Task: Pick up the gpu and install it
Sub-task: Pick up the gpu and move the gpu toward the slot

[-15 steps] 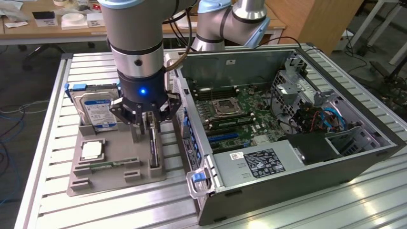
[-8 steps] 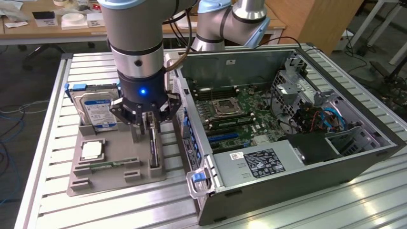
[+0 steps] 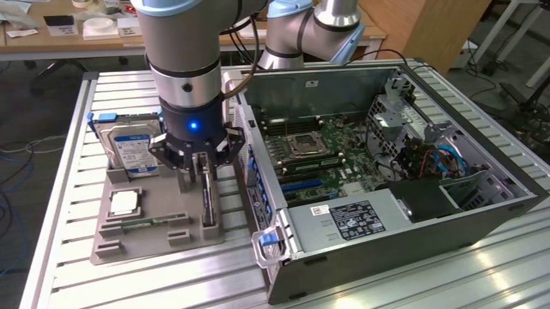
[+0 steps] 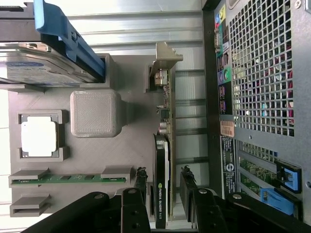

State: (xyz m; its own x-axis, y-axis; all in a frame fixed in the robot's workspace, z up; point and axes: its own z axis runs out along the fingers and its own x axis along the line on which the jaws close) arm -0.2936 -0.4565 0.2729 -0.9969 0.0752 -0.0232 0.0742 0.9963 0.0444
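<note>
The gpu point(image 3: 208, 201) stands on its long edge in a slot of the grey holder tray point(image 3: 112, 243), next to the open computer case point(image 3: 404, 212). In the wrist view the gpu point(image 4: 163, 121) shows a green board, a black cooler and a silver end bracket point(image 4: 165, 56). My gripper point(image 3: 202, 172) hangs straight above it, lowered over the card's near end. The gripper point(image 4: 164, 183) is open. One of its fingers point(image 4: 140, 180) is on each side of the card, with a small gap on both sides.
The tray point(image 4: 136, 145) also holds a silver hard drive point(image 3: 133, 151) in a blue caddy, a processor chip point(image 3: 125, 203) and a narrow green memory stick point(image 3: 146, 223). The motherboard point(image 3: 318, 151) lies exposed inside the case. The case's rear wall point(image 4: 257, 73) is close beside the gpu.
</note>
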